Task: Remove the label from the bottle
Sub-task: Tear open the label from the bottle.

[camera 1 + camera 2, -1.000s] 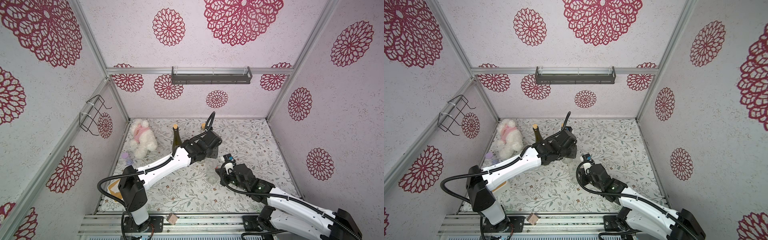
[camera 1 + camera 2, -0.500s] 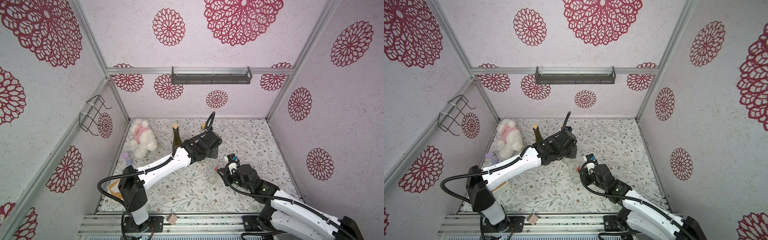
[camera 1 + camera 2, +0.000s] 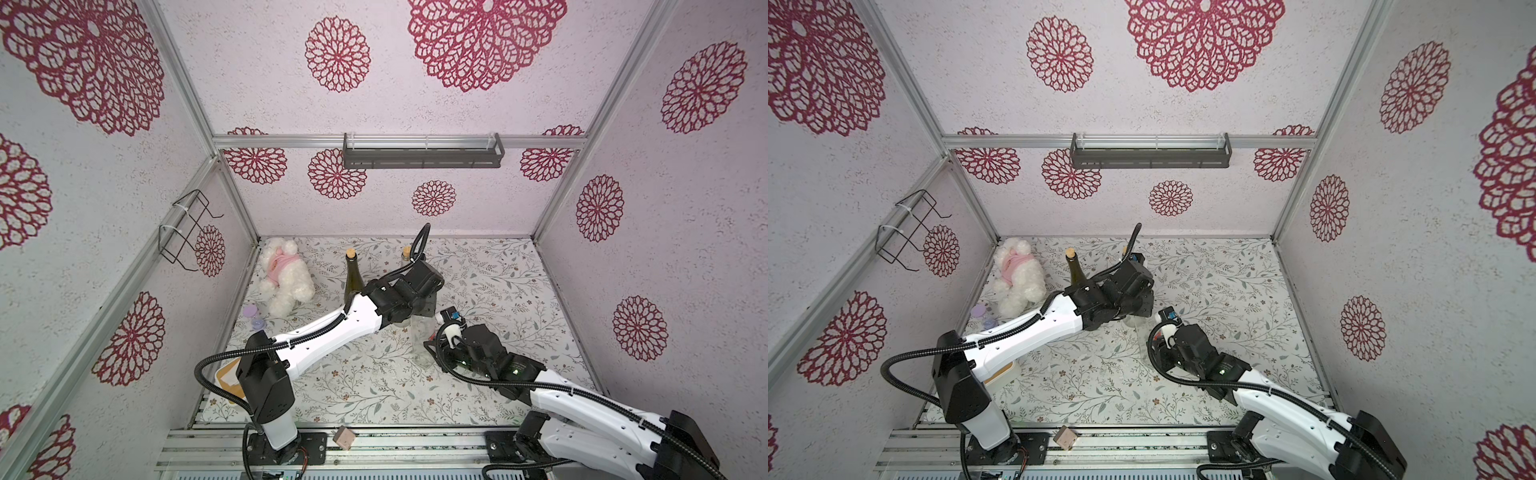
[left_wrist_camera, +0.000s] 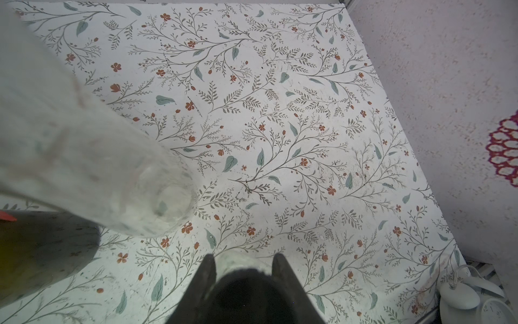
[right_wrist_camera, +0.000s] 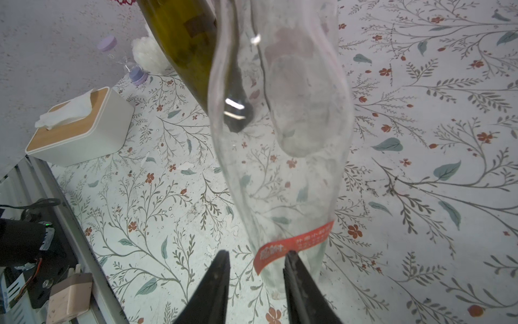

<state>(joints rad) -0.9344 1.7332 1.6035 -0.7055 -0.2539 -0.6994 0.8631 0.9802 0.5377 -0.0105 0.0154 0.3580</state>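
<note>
Bottle: tall clear glass bottle (image 3: 420, 340), upright, frame centre in both top views.
Label: red paper label (image 5: 297, 242), low on its body.
Left gripper (image 4: 242, 259): clamped on bottle's neck.
Right gripper (image 5: 256, 259): jaws parted astride the label's end, holding nothing.

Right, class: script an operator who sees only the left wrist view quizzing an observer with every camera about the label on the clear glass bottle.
Operator: Is the label still on?
Observer: Yes, the red strip label sits low on the clear glass bottle, near its base, with one end looking lifted.
Operator: Where's the right gripper?
Observer: The right gripper is open, its jaws either side of that loose end.
</note>
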